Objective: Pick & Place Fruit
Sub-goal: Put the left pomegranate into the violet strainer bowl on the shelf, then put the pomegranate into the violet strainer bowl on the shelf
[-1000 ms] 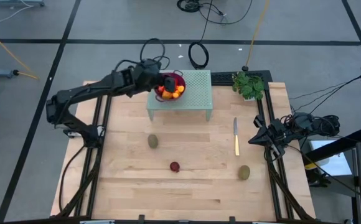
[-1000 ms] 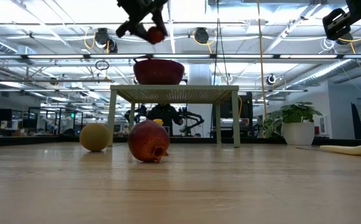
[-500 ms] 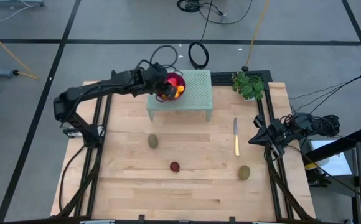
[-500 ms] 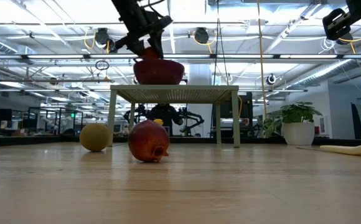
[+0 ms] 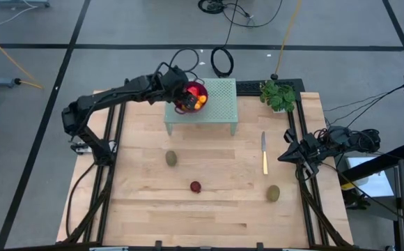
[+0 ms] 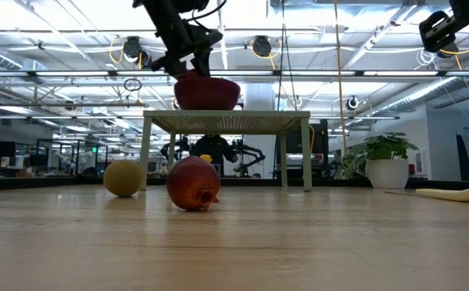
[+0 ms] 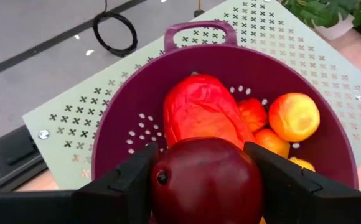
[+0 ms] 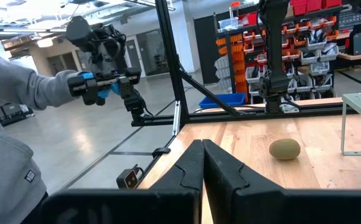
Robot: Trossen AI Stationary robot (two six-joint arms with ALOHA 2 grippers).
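Fruit sits in two places: some in the purple bowl on the pale green perforated stand at the far side of the table, and some loose on the wooden top. The left gripper is over the bowl, its two dark fingers spread around a dark red ball that sits between them just above the bowl's contents; the pads flank the ball closely, but whether they grip it or have let go cannot be told. Beneath it in the bowl lie a large red-orange oblong fruit and several small orange-red ones.

On the table, a brown-green oval lies left of centre, a second dark red ball nearer the front, and another brown-green oval to the right front. A yellow-handled knife lies lengthwise on the right side, and a small potted plant stands at the far right corner.

The right gripper waits over the table's right side, raised, with its fingers pressed together on nothing. In the right wrist view a person's grey sleeve reaches out in the room beyond.

No brand, label or writing can be read anywhere
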